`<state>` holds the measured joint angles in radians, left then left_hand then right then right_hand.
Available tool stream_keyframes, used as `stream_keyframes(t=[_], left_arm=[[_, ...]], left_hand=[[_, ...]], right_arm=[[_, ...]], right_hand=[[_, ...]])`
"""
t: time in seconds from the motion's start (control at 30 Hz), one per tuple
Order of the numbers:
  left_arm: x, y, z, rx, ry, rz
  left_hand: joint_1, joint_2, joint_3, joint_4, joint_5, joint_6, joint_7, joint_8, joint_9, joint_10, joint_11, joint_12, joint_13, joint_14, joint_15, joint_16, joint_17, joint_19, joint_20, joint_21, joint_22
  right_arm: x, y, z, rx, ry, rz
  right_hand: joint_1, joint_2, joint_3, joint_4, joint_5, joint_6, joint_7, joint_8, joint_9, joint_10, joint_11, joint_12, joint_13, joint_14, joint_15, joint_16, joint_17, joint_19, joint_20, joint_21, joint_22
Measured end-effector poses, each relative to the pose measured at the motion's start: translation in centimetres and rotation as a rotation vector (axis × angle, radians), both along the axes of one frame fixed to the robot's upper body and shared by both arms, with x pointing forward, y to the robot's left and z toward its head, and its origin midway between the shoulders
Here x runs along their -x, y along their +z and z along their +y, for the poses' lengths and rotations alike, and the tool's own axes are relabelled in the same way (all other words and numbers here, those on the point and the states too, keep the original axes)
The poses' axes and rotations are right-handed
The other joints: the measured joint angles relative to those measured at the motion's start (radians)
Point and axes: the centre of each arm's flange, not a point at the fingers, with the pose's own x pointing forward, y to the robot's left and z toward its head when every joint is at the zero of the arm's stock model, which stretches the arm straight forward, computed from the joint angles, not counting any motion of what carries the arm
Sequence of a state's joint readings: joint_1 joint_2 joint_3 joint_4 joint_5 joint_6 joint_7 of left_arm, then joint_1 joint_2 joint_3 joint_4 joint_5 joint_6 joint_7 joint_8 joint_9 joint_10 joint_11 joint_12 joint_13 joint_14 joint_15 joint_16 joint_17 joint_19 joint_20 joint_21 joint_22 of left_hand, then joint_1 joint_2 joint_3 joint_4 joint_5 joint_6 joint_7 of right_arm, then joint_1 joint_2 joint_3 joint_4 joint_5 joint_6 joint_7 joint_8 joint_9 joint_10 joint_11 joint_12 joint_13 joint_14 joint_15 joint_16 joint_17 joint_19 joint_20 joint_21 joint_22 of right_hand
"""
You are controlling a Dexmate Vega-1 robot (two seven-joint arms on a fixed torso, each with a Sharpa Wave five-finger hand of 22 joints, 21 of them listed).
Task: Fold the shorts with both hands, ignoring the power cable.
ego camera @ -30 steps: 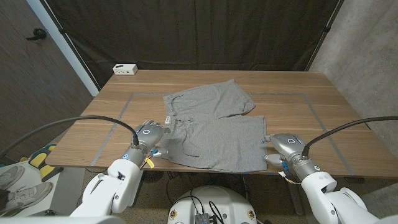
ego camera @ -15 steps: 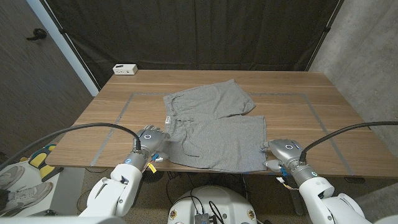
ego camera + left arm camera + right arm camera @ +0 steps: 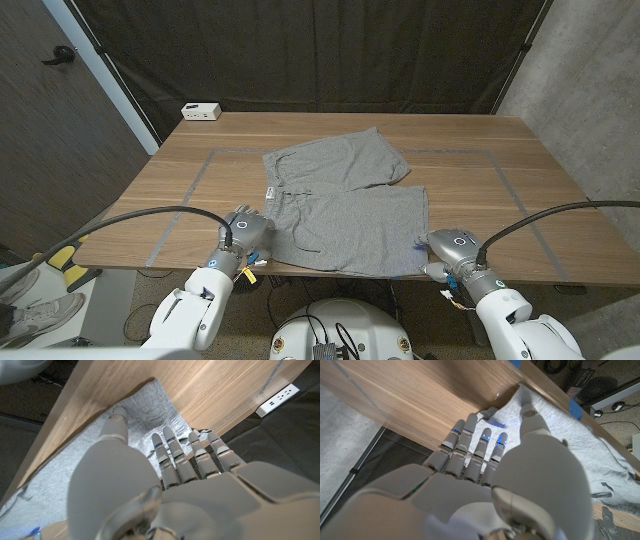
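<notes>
Grey shorts (image 3: 340, 205) lie spread on the wooden table (image 3: 480, 150), one leg reaching the near edge. The left hand (image 3: 246, 232) sits at the near left corner, the right hand (image 3: 449, 246) at the near right corner, fingers extended onto fabric, thumbs apart, nothing clasped.

the shorts (image 3: 340, 205) lie spread on the table (image 3: 480, 150), left hand (image 3: 245, 232) at their near left corner, right hand (image 3: 448, 250) at their near right corner.
</notes>
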<state>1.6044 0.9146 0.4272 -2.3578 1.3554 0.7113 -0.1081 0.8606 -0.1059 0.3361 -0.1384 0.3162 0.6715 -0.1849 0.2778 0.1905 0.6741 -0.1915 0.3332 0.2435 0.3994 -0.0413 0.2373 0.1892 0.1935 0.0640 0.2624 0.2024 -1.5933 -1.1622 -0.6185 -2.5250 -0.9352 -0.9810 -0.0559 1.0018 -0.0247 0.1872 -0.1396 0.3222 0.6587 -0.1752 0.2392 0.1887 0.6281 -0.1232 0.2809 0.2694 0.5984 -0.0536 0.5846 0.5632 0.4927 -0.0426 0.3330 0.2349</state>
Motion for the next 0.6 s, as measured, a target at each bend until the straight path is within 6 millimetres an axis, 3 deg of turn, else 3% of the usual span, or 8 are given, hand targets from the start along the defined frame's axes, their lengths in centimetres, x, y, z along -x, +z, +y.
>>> stream_keyframes(t=[0.23, 0.27, 0.3, 0.5, 0.6], left_arm=[[0.1, 0.1, -0.4, 0.008, -0.031, -0.023], [-1.2, -1.0, 0.4, 0.006, -0.002, -0.005], [-1.2, -1.0, 0.4, 0.007, -0.004, -0.005], [-1.9, -1.6, 0.5, 0.014, -0.011, -0.004], [-2.1, -1.8, 0.5, 0.012, -0.011, -0.003]], left_hand=[[0.018, 0.018, -0.007, 0.007, 0.0, 0.015, -0.004, 0.0, 0.0, 0.012, -0.009, 0.0, -0.007, 0.016, -0.005, 0.007, 0.004, 0.018, -0.007, 0.001, 0.0], [0.018, 0.018, -0.011, 0.006, 0.0, 0.016, -0.004, 0.0, 0.0, 0.017, -0.008, 0.0, -0.007, 0.02, -0.001, 0.007, 0.004, 0.018, -0.007, 0.001, 0.0], [0.023, 0.024, -0.012, 0.004, 0.0, 0.024, -0.002, 0.0, 0.0, 0.027, -0.007, 0.0, -0.009, 0.027, -0.002, 0.007, 0.004, 0.018, -0.007, 0.001, 0.0], [0.078, 0.079, -0.025, -0.002, -0.019, 0.15, -0.016, 0.019, -0.005, 0.151, -0.01, 0.008, -0.028, 0.088, -0.006, 0.016, 0.009, 0.038, -0.027, 0.011, 0.0], [0.113, 0.112, -0.031, -0.006, -0.034, 0.214, -0.01, 0.029, -0.012, 0.215, -0.01, 0.008, -0.034, 0.119, -0.007, 0.02, 0.009, 0.046, -0.035, 0.015, 0.0]], right_arm=[[-0.2, -0.3, 0.3, -0.013, 0.001, 0.005], [-0.1, -0.2, 0.6, 0.017, 0.005, 0.011], [-0.2, -0.2, 0.6, 0.016, 0.005, 0.011], [-0.4, -0.5, 0.9, 0.026, 0.009, 0.021], [-0.5, -0.5, 1.1, 0.031, 0.016, 0.014]], right_hand=[[0.004, 0.004, -0.009, 0.002, 0.0, 0.0, 0.0, -0.001, 0.0, 0.0, 0.0, 0.0, 0.004, 0.0, 0.0, 0.004, 0.009, 0.0, 0.0, 0.002, 0.0], [0.004, 0.004, -0.011, 0.003, 0.0, 0.0, 0.0, -0.006, 0.0, 0.0, 0.0, 0.0, 0.006, 0.0, 0.0, 0.004, 0.013, 0.0, 0.0, 0.004, 0.0], [0.008, 0.008, -0.011, 0.003, 0.003, 0.0, 0.0, -0.008, 0.0, 0.0, 0.0, 0.0, 0.007, 0.0, 0.0, 0.006, 0.016, 0.0, 0.0, 0.004, 0.0], [0.042, 0.026, -0.017, 0.002, 0.004, 0.045, 0.003, -0.008, 0.0, 0.039, -0.005, 0.012, 0.015, 0.031, -0.005, 0.049, 0.058, 0.0, 0.0, 0.011, -0.003], [0.094, 0.046, -0.027, -0.008, 0.007, 0.115, 0.005, 0.001, 0.0, 0.109, -0.003, 0.049, 0.031, 0.074, -0.008, 0.108, 0.12, 0.013, -0.006, 0.031, -0.002]])
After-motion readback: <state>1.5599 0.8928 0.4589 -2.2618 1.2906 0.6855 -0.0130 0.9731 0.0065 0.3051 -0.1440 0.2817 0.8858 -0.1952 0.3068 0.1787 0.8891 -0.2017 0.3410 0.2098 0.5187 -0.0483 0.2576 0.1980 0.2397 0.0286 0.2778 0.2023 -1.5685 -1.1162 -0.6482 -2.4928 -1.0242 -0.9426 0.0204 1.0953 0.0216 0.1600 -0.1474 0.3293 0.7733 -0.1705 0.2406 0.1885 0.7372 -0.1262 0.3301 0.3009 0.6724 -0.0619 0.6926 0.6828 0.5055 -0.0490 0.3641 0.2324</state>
